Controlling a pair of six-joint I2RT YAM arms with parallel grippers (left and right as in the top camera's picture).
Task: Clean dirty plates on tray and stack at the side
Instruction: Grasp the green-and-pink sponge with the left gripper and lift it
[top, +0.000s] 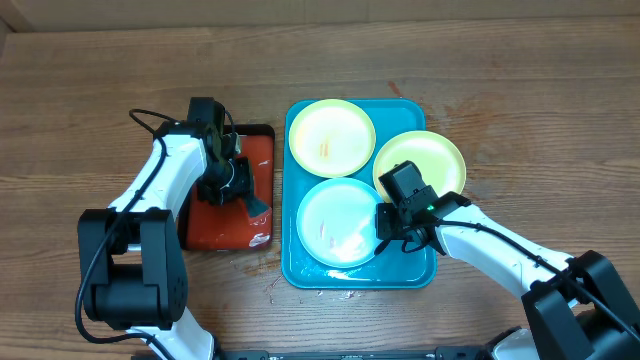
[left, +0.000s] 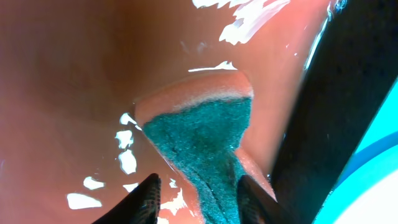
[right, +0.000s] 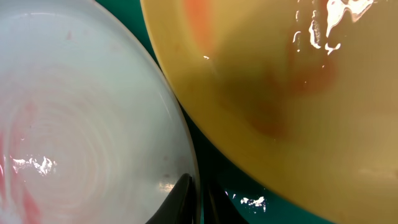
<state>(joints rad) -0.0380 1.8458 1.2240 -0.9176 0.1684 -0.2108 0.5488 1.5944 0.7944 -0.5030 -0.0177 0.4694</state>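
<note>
Three plates lie on the turquoise tray (top: 300, 270): a pale one (top: 331, 136) at the back left, a yellow-green one (top: 420, 160) at the right and a whitish one (top: 337, 222) in front with pink smears. My right gripper (top: 383, 232) is shut on the whitish plate's right rim; the right wrist view shows one finger (right: 180, 199) on top of the whitish plate (right: 81, 112), with the smeared yellow plate (right: 280, 81) beside it. My left gripper (left: 199, 196) stands open over a sponge (left: 199, 134) with a green scouring face, whose narrow end lies between the fingers.
The sponge (top: 257, 208) rests in a smaller black-rimmed tray (top: 225, 235) with a wet red-orange inside, just left of the turquoise tray. Its black rim (left: 336, 112) passes close on the right of the left gripper. Wooden table lies all around.
</note>
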